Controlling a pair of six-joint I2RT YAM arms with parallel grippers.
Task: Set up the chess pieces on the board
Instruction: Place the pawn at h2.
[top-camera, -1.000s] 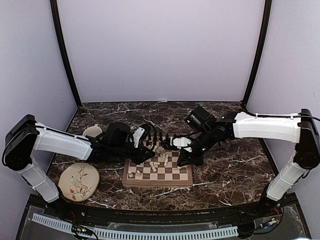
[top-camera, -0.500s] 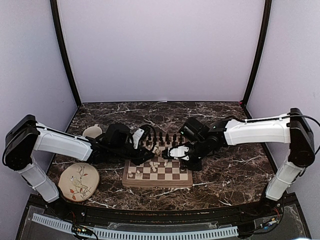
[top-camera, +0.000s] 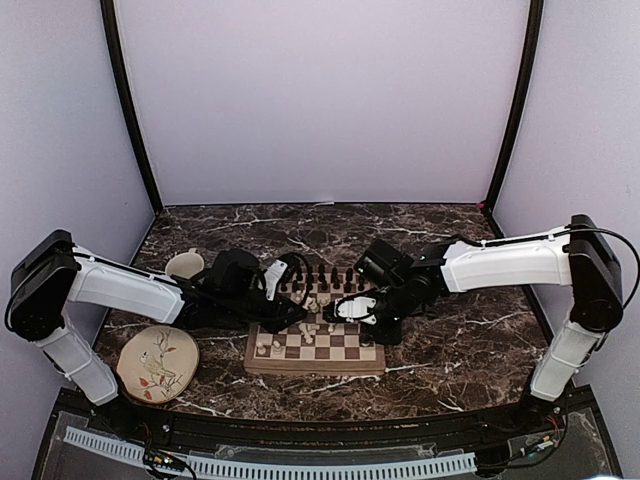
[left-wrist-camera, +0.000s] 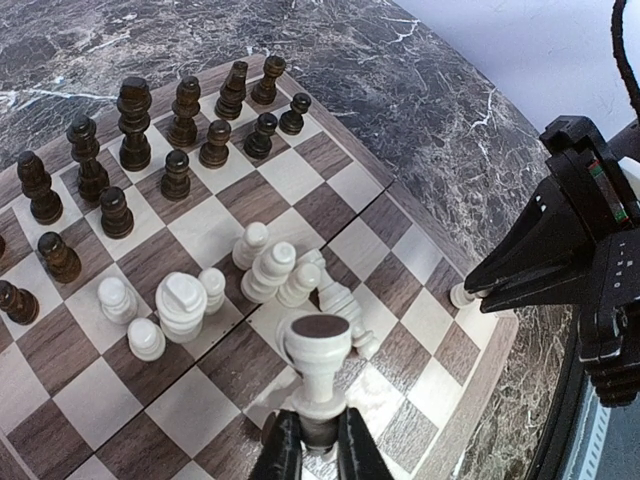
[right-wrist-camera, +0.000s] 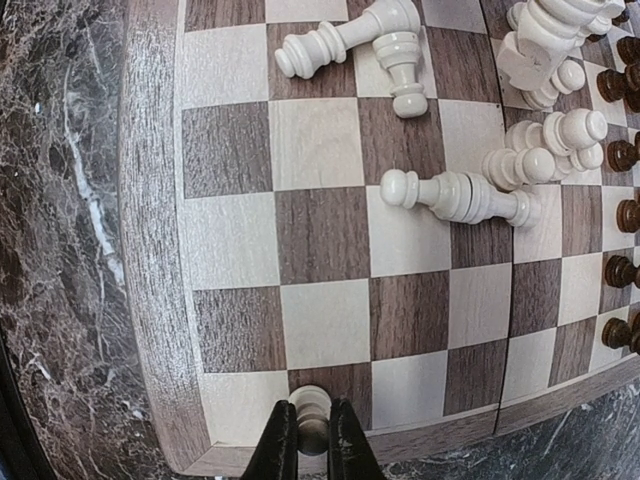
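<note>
Marble table (top-camera: 470, 350); left fingers (left-wrist-camera: 282, 452) pinch cream piece (left-wrist-camera: 318, 350); right fingers (right-wrist-camera: 280, 440) pinch edge-square piece (right-wrist-camera: 311, 405).

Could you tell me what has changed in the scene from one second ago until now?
The right arm came down and a little nearer over the right side of the board. The right gripper is shut on a white pawn at that edge; when it took it, I cannot tell. The left gripper, shut on a white piece, the plate and the mug hardly moved.
</note>
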